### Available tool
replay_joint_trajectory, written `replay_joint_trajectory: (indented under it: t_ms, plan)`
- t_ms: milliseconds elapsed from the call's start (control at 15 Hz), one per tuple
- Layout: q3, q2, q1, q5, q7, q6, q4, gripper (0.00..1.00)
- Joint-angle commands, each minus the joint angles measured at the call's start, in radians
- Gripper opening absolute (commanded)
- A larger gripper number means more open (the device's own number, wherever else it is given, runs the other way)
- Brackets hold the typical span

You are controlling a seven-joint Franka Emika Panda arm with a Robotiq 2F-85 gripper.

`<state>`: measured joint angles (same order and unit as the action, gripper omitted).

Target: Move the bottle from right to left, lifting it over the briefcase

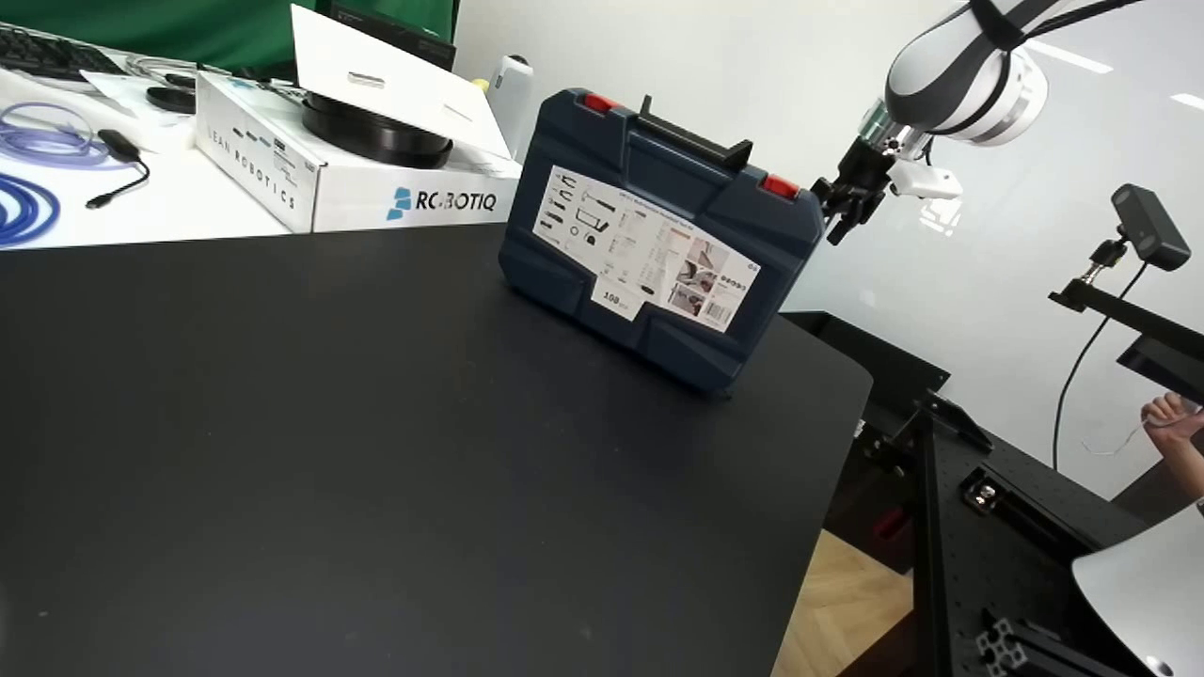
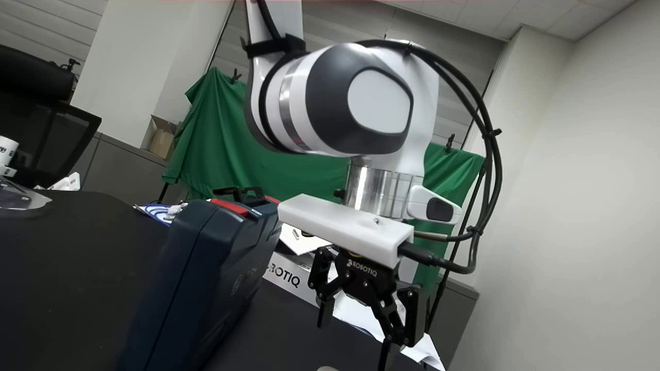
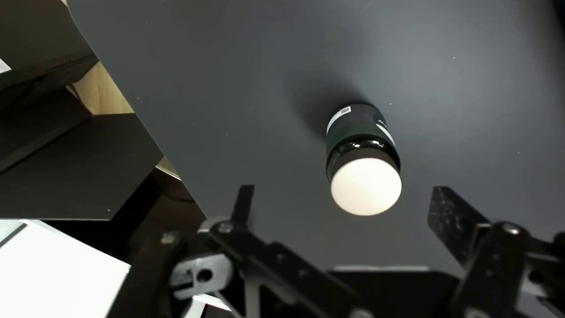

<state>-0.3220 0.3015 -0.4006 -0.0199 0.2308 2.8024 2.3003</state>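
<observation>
The bottle is dark with a white cap and stands upright on the table in the wrist view. Only a sliver of its cap shows at the bottom edge of an exterior view. The briefcase is dark blue with red latches and stands upright on the table. It also shows from its end in an exterior view, and it hides the bottle in an exterior view. My gripper is open and empty above the bottle, with its fingers apart on either side of the cap. It is beside the briefcase.
The black table has an edge close to the bottle, seen at left in the wrist view. A white Robotiq box and blue cables lie on a white table behind. A camera on a bracket stands at the right.
</observation>
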Motion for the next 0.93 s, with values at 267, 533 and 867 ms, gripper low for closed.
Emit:
replay_joint_trajectory:
  t_ms: [267,533,867]
  plan:
    - [0.021,0.130,-0.015,-0.081,-0.120,0.145,-0.082,1.00]
    - [-0.029,0.181,0.034,-0.101,-0.286,0.181,-0.095,1.00]
    - [-0.052,0.226,0.074,-0.155,-0.444,0.165,-0.110,1.00]
